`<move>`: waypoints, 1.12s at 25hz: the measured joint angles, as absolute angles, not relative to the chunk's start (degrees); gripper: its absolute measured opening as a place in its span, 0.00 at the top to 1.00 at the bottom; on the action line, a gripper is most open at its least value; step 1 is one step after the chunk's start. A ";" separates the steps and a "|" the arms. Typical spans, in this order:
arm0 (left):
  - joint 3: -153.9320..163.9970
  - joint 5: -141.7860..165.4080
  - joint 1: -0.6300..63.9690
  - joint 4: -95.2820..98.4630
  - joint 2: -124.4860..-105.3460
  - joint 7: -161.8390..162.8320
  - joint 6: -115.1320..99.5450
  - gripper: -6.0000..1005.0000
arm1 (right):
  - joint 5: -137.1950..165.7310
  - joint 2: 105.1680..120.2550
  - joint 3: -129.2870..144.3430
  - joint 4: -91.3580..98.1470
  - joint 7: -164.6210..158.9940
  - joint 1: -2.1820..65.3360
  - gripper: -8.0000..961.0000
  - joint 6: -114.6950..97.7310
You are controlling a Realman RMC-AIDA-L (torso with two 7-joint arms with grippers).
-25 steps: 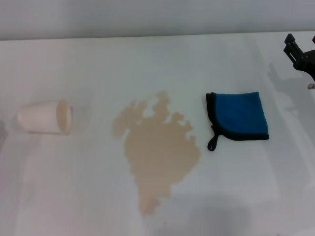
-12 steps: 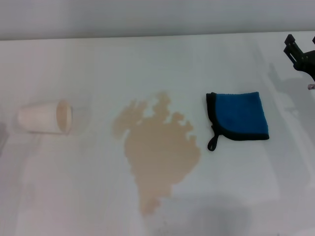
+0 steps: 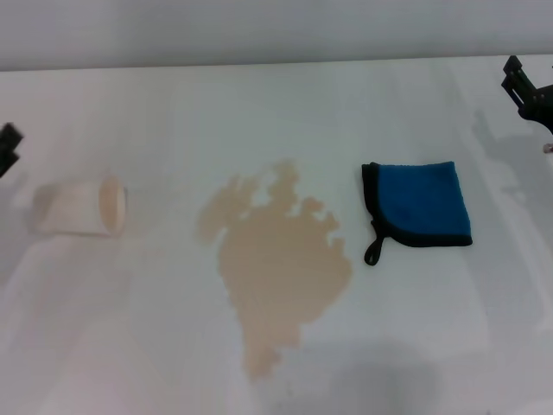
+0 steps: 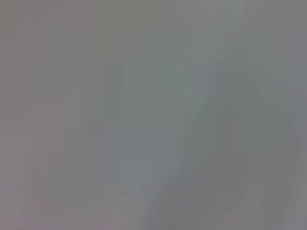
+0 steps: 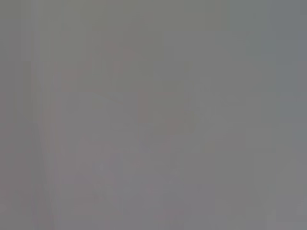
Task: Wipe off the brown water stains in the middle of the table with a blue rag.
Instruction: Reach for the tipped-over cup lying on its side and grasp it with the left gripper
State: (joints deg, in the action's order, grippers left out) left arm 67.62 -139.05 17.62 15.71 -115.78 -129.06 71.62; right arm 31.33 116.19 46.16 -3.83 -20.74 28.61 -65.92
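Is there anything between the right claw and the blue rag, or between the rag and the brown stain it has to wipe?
Nothing visible. The right claw is at the table's far right edge, with bare surface between it and the blue rag. The brown water stains lie just left of the rag, apart from it. The tipped paper cup lies beyond them.

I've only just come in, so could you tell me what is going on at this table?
A brown stain is spread over the middle of the white table, not yet wiped. The blue rag lies flat beside it on the robot's right, untouched. A paper cup lies tipped over on the left. The right gripper hangs at the far right edge, beyond the rag, and the left gripper shows only at the left edge near the cup. Neither holds anything.
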 joint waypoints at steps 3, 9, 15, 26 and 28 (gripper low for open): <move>67.56 -132.29 19.01 18.82 -113.03 -124.74 72.12 0.12 | 31.27 116.19 46.14 -3.74 -20.74 28.84 0.17 -65.91; 67.09 -116.00 20.31 29.55 -107.07 -114.04 74.93 0.12 | 31.10 116.12 46.14 -3.61 -20.74 28.88 0.17 -65.86; 65.19 -93.97 22.63 43.14 -101.39 -101.91 80.06 0.12 | 31.11 116.07 46.14 -2.36 -20.74 28.55 0.17 -63.70; 51.09 -63.63 27.67 62.59 -103.08 -98.65 92.66 0.12 | 31.11 116.11 46.14 -2.19 -20.74 28.43 0.17 -62.64; 50.87 -59.94 28.32 65.25 -103.99 -98.82 92.49 0.12 | 31.11 116.11 46.14 -2.19 -20.74 28.41 0.17 -62.30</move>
State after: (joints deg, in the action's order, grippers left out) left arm 50.87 -59.94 28.32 65.25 -103.99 -98.82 92.49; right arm 31.11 116.11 46.14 -2.19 -20.74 28.41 -62.30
